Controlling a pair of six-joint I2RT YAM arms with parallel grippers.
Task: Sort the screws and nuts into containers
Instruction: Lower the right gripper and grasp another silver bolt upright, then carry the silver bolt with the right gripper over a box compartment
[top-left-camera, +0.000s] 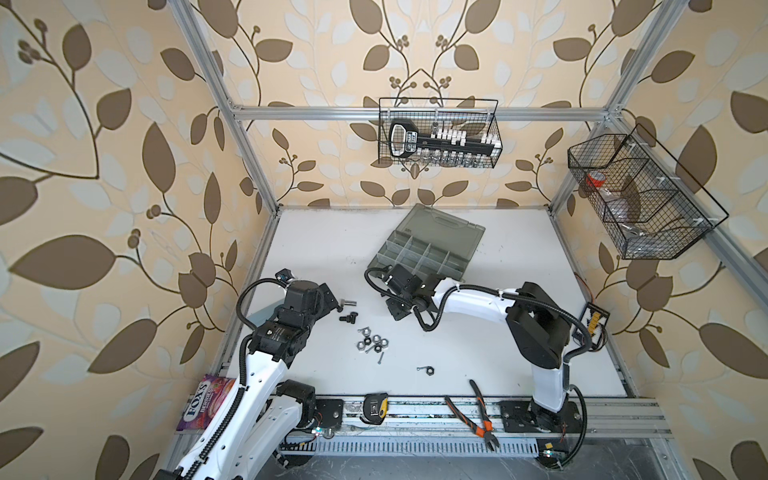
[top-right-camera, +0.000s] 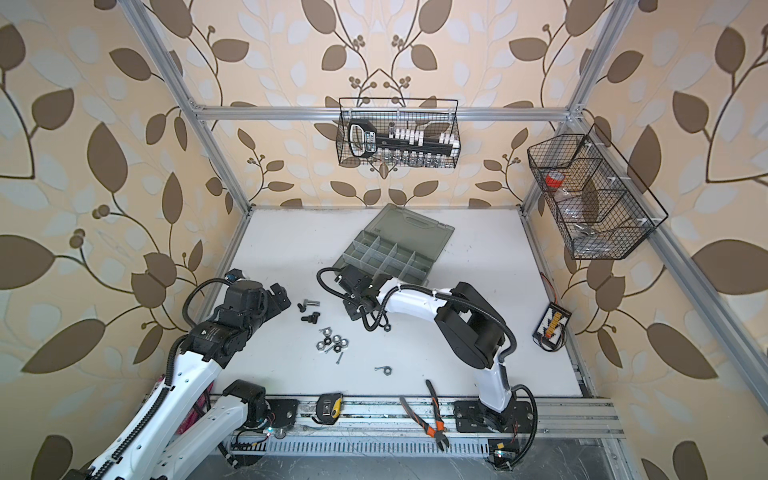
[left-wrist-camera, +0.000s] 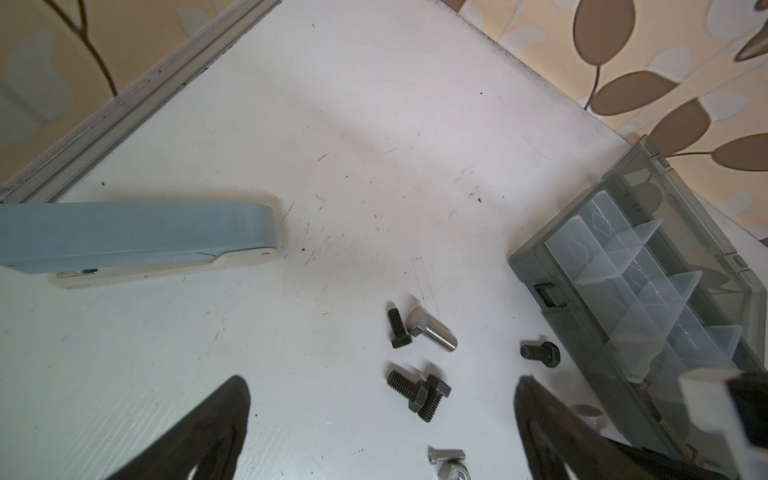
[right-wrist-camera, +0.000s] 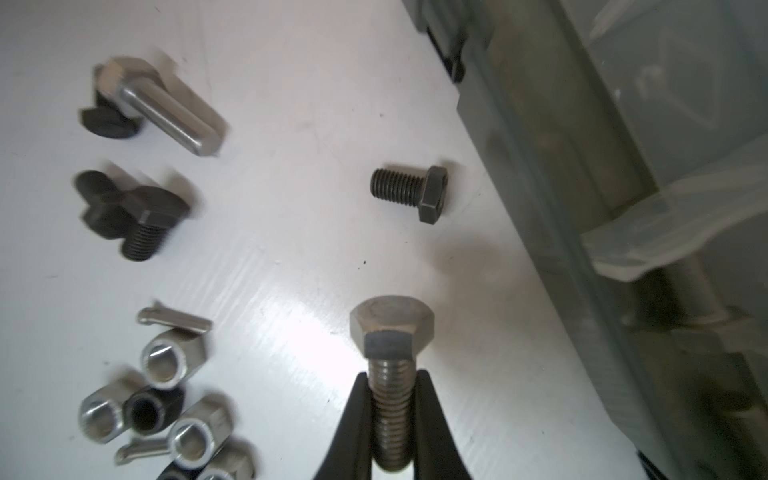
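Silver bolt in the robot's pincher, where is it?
In the right wrist view, the silver bolt is clamped by its thread in the right gripper, beside the grey organiser box, with a black bolt nearest.

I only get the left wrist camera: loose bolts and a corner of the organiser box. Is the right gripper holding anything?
Observer: Yes. The right gripper is shut on a silver hex bolt, pinching its threaded shank, head sticking out in front.
Operator: Where are the nuts?
Observer: A cluster of silver and black nuts lies on the table toward the front rail; one lone nut sits closer still to that rail.
Operator: Anything in the box yet?
Observer: In both top views the organiser box lies open and the compartments I can see look empty; the right arm hides its near edge.
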